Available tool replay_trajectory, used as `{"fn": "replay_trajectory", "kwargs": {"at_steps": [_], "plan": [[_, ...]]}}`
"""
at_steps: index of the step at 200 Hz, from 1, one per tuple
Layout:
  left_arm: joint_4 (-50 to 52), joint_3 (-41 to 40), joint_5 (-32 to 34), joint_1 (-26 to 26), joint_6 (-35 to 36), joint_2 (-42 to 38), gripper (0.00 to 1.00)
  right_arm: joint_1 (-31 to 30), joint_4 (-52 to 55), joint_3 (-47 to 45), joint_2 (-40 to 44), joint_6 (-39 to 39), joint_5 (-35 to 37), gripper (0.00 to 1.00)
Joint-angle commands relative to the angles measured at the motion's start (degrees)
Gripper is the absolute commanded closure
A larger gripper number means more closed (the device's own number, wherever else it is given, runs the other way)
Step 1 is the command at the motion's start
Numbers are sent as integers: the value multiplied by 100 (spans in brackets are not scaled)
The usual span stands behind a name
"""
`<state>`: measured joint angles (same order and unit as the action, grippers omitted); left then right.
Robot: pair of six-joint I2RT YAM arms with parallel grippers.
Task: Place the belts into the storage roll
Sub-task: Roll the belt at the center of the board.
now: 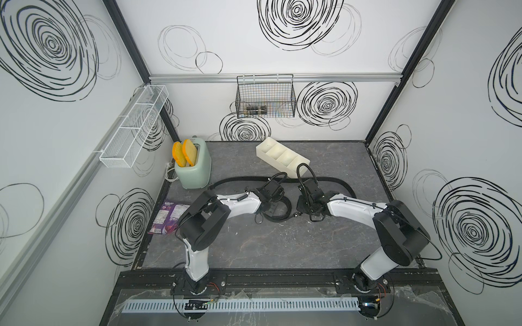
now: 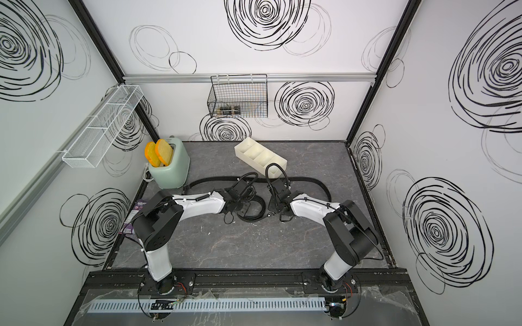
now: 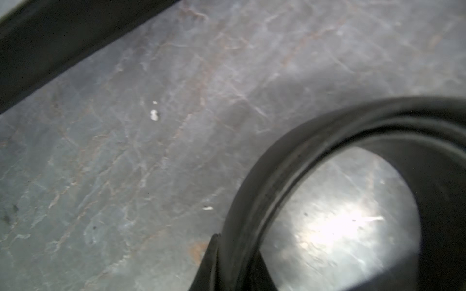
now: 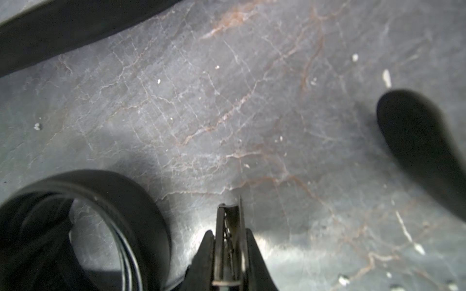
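One belt is wound into a loose black coil (image 1: 279, 211) on the grey table between my two grippers. In the left wrist view my left gripper (image 3: 235, 267) is shut on the coil's wall (image 3: 277, 156), one finger on each side. My right gripper (image 4: 230, 241) is shut on the metal buckle (image 4: 230, 221), just beside the coil (image 4: 141, 201). In both top views the second belt (image 1: 333, 180) (image 2: 310, 180) lies stretched out flat behind the grippers. The storage roll (image 1: 264, 153) (image 2: 241, 151), a cream tray with its compartments showing nothing inside, stands behind that belt.
A green toaster (image 1: 193, 169) with two slices of toast stands at the back left, and a purple packet (image 1: 169, 217) lies by the left edge. A black wire basket (image 1: 265, 96) hangs on the back wall and a white mesh shelf (image 1: 132, 127) on the left wall.
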<state>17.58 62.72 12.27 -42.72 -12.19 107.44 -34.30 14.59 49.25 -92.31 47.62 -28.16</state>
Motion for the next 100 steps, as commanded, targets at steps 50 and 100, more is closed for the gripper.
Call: {"fn": "replay_trajectory", "kwargs": {"at_steps": [50, 100], "plan": [[791, -252, -14, -144, 235, 347, 100, 556, -1101, -104, 329, -1256, -261, 36], [817, -128, 45, -147, 270, 440, 100, 700, -1555, -432, 2663, -2409, 728, 2]]}}
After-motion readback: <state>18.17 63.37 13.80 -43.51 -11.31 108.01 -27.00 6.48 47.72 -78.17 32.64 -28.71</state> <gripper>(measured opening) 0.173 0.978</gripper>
